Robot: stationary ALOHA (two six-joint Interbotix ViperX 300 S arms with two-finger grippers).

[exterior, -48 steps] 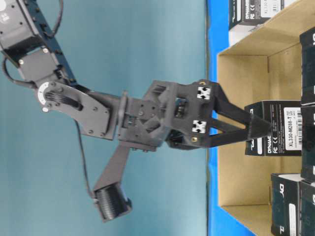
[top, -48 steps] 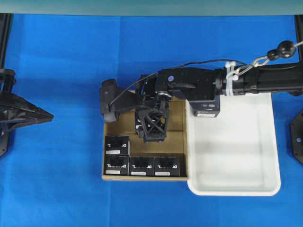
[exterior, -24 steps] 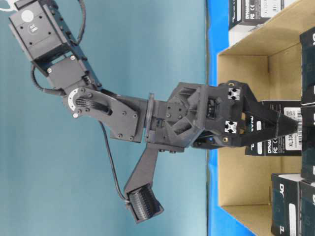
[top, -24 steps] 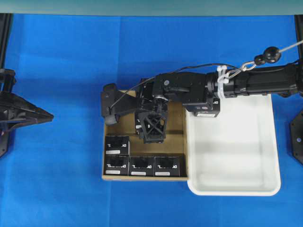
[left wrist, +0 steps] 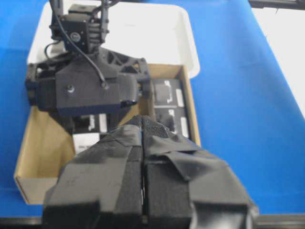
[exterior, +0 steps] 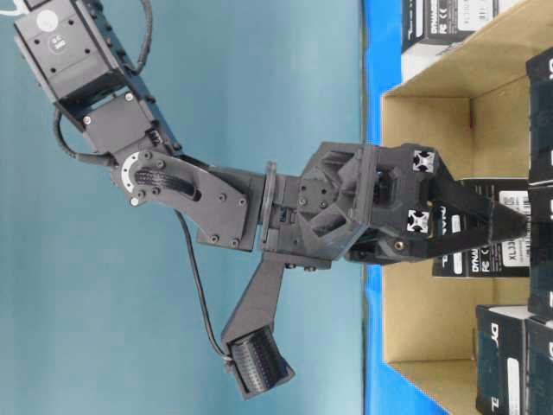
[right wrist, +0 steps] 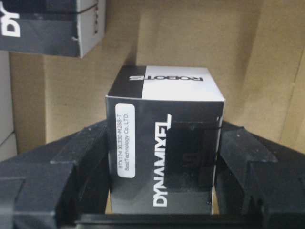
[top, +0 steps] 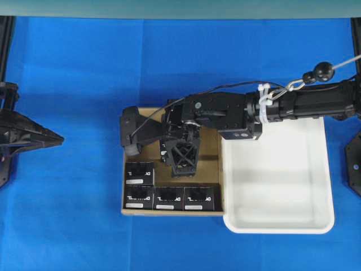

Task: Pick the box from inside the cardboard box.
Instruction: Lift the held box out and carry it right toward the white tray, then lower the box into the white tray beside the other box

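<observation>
Carton edges: the large brown corrugated cardboard box (top: 211,148) lay on the blue table cloth (top: 79,214); its right wall touched the white rounded plastic tray (top: 282,226); bare brown floor showed along its right side, between the gripped box and that wall.
Room to move: four other small black boxes (top: 168,198) sat along the carton's near wall and left corner, just beside the gripper; blue cloth lay open around the carton's left, far and near sides.
Right gripper: the black right gripper (right wrist: 162,157) reached down into the carton from the tray side; its fingers (right wrist: 71,157) stood one on each side of a box, partly spread and pressed against its side faces.
Task box: the small black cube-like box (right wrist: 164,143) stood upright on the carton floor near the middle, between those fingers; one side was half black and half white with "ROBOTIS" on it; its top bore white "DYNAMIXEL" lettering and a small white label strip.
Left gripper: the black left gripper (left wrist: 143,181) hung over the cloth well apart from the carton; its padded fingers met with no gap and held nothing.
</observation>
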